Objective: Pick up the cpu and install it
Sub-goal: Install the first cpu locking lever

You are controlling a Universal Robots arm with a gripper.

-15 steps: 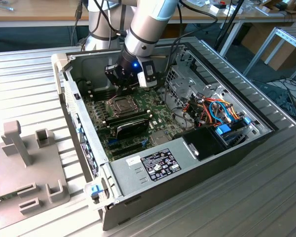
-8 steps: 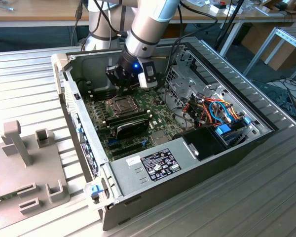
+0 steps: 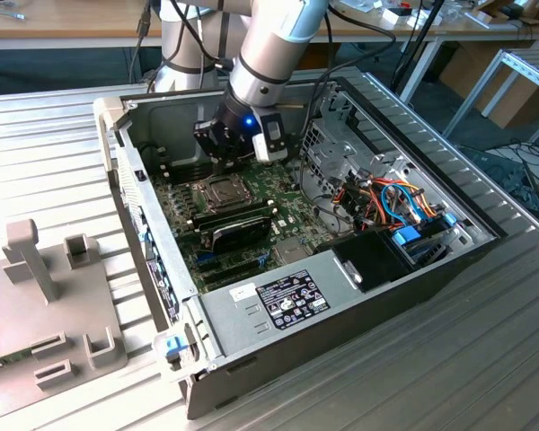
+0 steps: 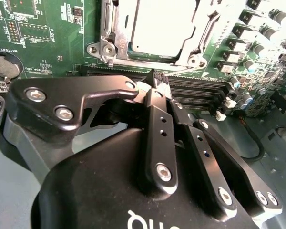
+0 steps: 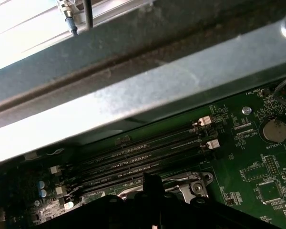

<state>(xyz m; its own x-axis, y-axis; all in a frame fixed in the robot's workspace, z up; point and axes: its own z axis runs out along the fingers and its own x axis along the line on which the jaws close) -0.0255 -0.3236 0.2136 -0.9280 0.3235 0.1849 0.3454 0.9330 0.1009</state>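
Note:
The cpu (image 4: 157,26) is a flat square with a dull silver-grey top. It lies in the socket on the green motherboard (image 3: 184,202), with the hinged metal frame (image 4: 109,45) down around it. In the exterior view the cpu (image 3: 219,190) sits just below my gripper (image 3: 226,167), which hangs a little above the board. In the second wrist view my gripper (image 4: 157,82) is over the memory slots (image 4: 195,90) beside the socket. Its black fingers (image 4: 158,129) are shut together with nothing between them. The first wrist view shows the fingertips (image 5: 151,183) next to a corner of the frame (image 5: 193,183).
The motherboard lies inside an open computer case (image 3: 260,305). A black oblong module (image 3: 238,229) sits beside the socket. A drive cage with coloured cables (image 3: 386,202) fills the exterior view's right. The case wall (image 5: 143,95) runs close behind the memory slots (image 5: 133,160). A coin battery (image 5: 275,130) sits nearby.

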